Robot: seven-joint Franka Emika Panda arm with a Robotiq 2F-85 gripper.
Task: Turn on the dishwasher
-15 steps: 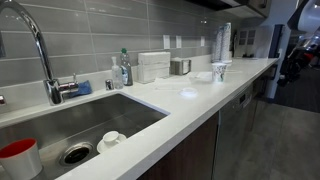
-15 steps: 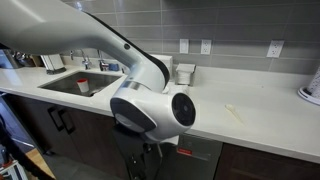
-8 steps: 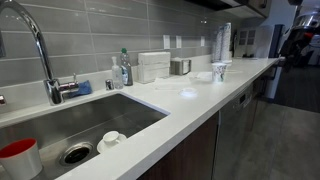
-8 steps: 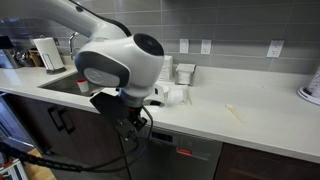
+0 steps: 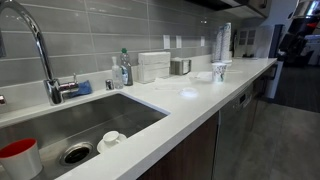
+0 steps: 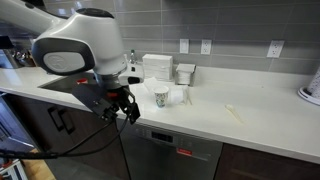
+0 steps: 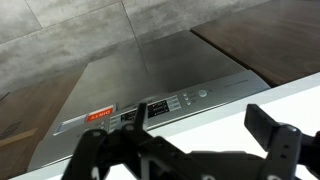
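Note:
The dishwasher (image 7: 150, 70) is a flat grey brushed-metal front under the white countertop (image 7: 275, 95). Along its top edge runs a control strip (image 7: 165, 104) with small buttons and a red label (image 7: 100, 115). In the wrist view my gripper (image 7: 200, 120) hangs over the counter edge above that strip, open, with nothing between its fingers. In an exterior view the gripper (image 6: 123, 107) is well above the counter edge, to the left of the dishwasher (image 6: 172, 163) and apart from it. The dishwasher (image 5: 233, 125) also shows in the long counter view, with the arm (image 5: 300, 30) at the far end.
Dark wood cabinet doors (image 6: 60, 125) flank the dishwasher. A sink (image 5: 95, 120) with a faucet (image 5: 45, 60) and a red cup (image 5: 18, 158) lies further along. A paper cup (image 6: 161, 96) and white boxes (image 6: 158, 67) stand on the counter. Cables (image 6: 75, 160) trail below the arm.
The arm has risen away from the dishwasher's top edge. The gripper has gone from nearly shut to open.

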